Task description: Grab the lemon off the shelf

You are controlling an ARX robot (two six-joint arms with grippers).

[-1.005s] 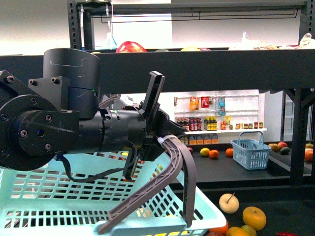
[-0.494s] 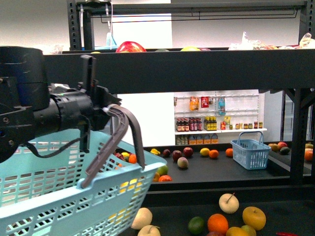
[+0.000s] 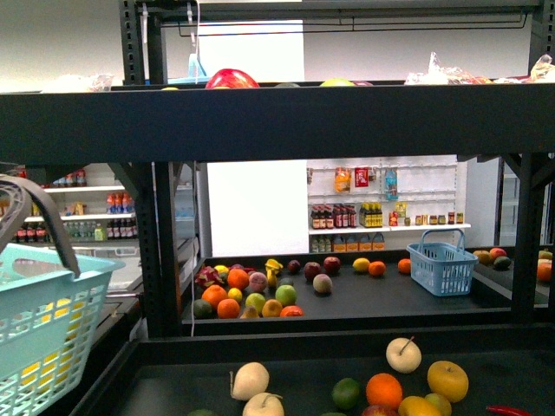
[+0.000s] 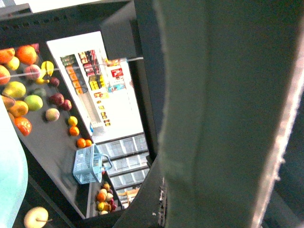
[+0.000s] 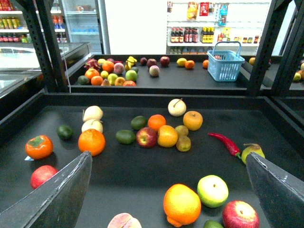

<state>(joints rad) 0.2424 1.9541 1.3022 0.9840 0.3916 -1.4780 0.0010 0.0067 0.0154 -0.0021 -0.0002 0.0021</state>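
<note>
We are holding our right fingers (image 5: 57, 199) wide and empty over the fruit (image 5: 161, 135), needing first to tell the lemon apart.

Matt black metal shelf (image 3: 303, 121); smooth, slotted turquoise plastic basket (image 3: 43, 321).

Front view: level, facing straight ahead under a front lip of the shelf (image 3: 286, 121); fruit tier near, store aisle far.

Right wrist view: above the near tier, angled down and forward between the spread fingers of the right gripper (image 5: 167, 156).

Left wrist view: rolled sideways, with a blurred grey surface (image 4: 213, 118) very close.

All three catch the blue basket (image 3: 442, 269) and the bottle shelving (image 3: 381, 208) behind it.
</note>
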